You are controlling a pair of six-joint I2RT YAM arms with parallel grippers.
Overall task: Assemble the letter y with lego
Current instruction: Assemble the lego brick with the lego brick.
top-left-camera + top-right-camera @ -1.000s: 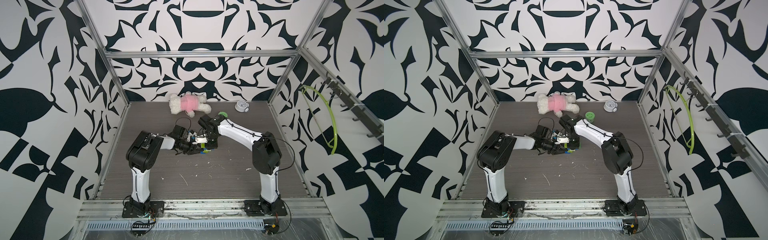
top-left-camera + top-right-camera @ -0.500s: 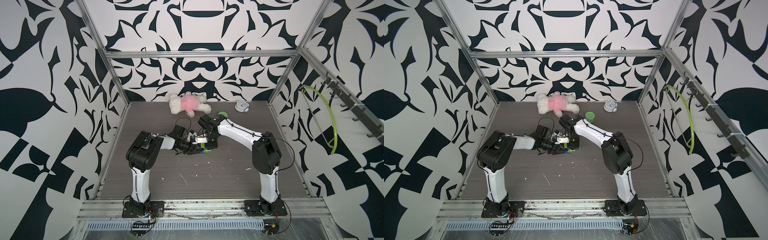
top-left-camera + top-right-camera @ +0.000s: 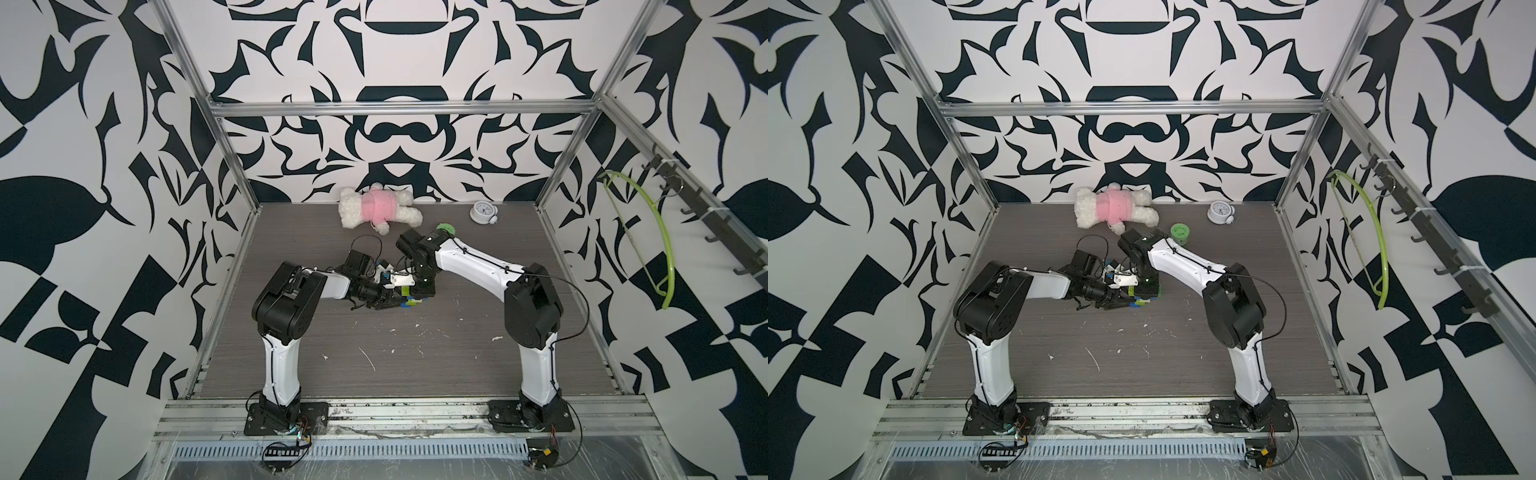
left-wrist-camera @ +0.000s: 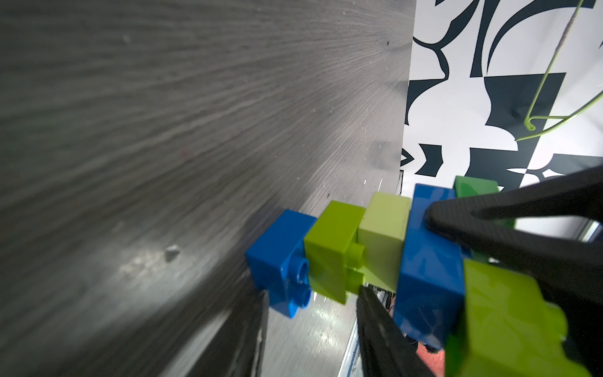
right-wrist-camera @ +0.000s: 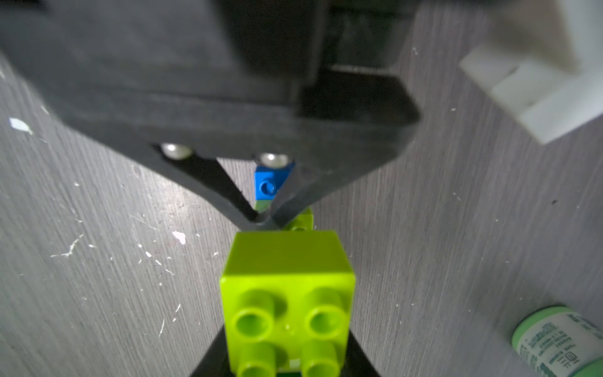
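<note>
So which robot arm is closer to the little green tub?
Right. The right arm passes right beside the green tub; the left arm reaches in from the other side and ends well short of it.

Bright, even light; soft wrist views, glare on the table [image 4: 140,267].

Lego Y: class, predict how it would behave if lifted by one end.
Probably stiff: the lego Y is hard, glossy plastic. It may slip, since the faces shine. Its stem is a single-file chain, small blue brick at the tip, so a bend or knock could likely pop a joint.
</note>
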